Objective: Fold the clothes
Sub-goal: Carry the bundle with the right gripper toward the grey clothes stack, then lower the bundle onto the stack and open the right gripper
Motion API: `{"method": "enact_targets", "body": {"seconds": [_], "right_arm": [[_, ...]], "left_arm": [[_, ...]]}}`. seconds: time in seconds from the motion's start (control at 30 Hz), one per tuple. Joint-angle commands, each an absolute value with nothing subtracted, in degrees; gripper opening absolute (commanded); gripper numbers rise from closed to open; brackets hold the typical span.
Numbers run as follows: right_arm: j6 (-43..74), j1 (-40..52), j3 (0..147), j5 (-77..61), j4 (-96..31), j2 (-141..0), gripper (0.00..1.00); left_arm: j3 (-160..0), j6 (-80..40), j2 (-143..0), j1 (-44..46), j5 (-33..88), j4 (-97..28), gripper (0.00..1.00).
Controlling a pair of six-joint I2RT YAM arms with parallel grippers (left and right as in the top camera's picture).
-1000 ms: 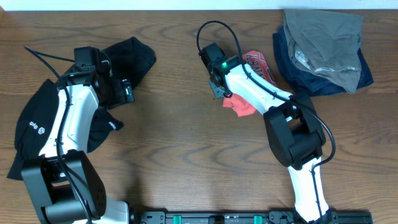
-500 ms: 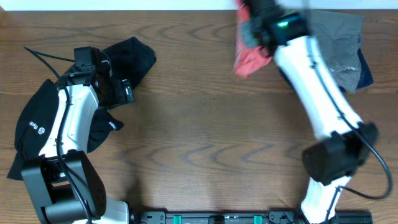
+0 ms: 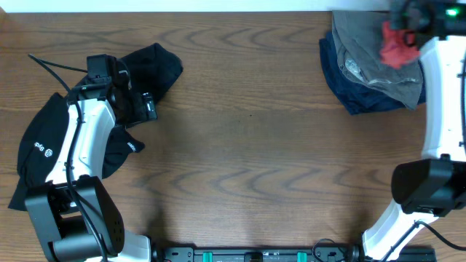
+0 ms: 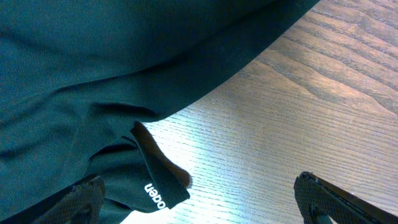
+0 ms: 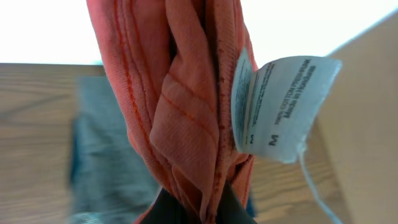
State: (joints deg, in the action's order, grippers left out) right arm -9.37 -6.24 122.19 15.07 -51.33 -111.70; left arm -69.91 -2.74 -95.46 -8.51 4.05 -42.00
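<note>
Currently the right gripper point(image 5: 189, 210) is clamped tight on a bunched handful of the red T-shirt point(image 3: 397, 49), which hangs from it as a crumpled rope, not a flat sheet. The size label point(image 5: 280, 109) sticks out just beside the pinch. Directly below the gripper lies the pile of grey and navy clothes point(image 3: 375, 69), and the far edge of the table point(image 3: 247, 145) is close behind it. Main risk, as I judge it: a release from here would drop the T-shirt onto that pile, tangled with the other garments and no nearer to being folded. A second risk is that the grip takes only a few gathered folds. If the fabric slides out during a swing, the T-shirt could fall past the far edge, out of reach. A third is that the hem and sleeves cannot be told apart in this bundle, so any fold begun without first spreading it on bare wood would likely come out crooked. The left gripper point(image 4: 202, 198) has its jaws spread wide and holds nothing. The black top point(image 3: 44, 145) lies under and ahead of it, one edge curled up between its fingertips. A blind closing there could catch only that loose flap.
</note>
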Motion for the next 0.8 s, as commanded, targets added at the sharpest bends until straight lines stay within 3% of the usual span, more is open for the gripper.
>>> {"method": "enact_targets", "body": {"seconds": [0.0,0.27,0.77], "right_arm": [[-15.6,-8.4,124.4,14.4,-49.5,-112.5,0.01],[-21.4,-9.8,124.4,14.4,-48.1,-119.1,0.01],[-21.6,-10.0,124.5,18.1,-46.7,-125.3,0.01]], "left_arm": [[-70.3,-2.2,-94.3,-8.7,3.4,-42.2,0.98],[-70.3,-2.2,-94.3,-8.7,3.4,-42.1,0.98],[-70.3,-2.2,-94.3,-8.7,3.4,-41.4,0.98]]}}
